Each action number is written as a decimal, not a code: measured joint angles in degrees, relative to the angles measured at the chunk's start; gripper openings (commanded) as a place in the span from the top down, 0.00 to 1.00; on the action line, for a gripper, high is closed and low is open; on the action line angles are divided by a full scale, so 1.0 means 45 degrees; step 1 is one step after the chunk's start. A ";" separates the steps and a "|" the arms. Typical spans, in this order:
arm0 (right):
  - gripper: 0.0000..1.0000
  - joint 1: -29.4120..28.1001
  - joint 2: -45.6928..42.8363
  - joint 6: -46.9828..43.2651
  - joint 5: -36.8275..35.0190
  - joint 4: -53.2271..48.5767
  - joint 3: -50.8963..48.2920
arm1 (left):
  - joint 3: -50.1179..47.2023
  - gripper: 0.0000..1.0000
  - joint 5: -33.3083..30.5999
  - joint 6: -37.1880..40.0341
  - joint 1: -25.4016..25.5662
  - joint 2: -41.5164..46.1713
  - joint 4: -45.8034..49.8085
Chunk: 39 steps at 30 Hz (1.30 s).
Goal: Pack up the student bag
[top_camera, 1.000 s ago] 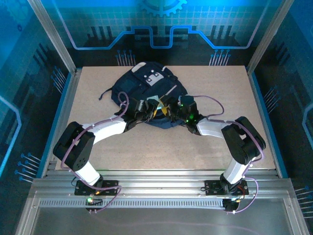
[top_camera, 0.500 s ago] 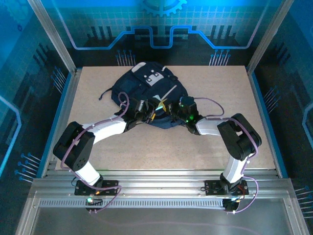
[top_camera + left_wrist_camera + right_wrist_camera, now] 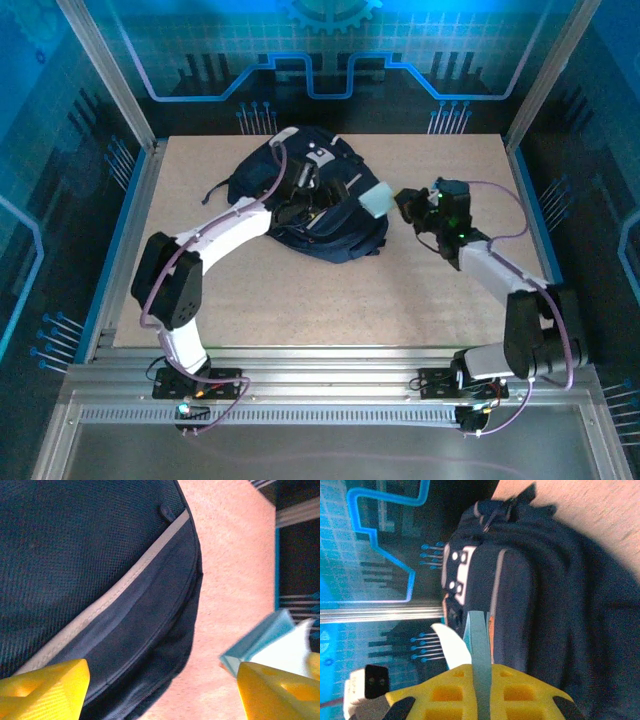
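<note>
The student bag [image 3: 345,235] lay on the worktop [image 3: 300,300] in the upper middle of the overhead frame, partly under the left arm. The left hand [image 3: 160,687] hung over the bag with its yellow fingers spread wide and nothing between them. The right hand [image 3: 405,205], right of centre, was clamped on a thin pale teal book [image 3: 377,200] at the bag's right edge.

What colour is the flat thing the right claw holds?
The flat thing is pale teal, clearest from the right wrist.
</note>
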<state>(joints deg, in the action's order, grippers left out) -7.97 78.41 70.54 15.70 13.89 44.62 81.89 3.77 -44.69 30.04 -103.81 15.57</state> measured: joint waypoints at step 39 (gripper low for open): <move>1.00 0.1064 -0.1083 -0.2803 0.0967 -0.2924 -0.0379 | 0.6445 1.00 -0.1651 0.7766 0.0330 -0.3215 0.6227</move>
<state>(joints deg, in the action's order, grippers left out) -3.18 73.54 57.93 20.05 0.73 42.92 110.89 -3.66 -9.74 31.53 -118.28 43.59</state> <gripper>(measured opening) 0.094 0.058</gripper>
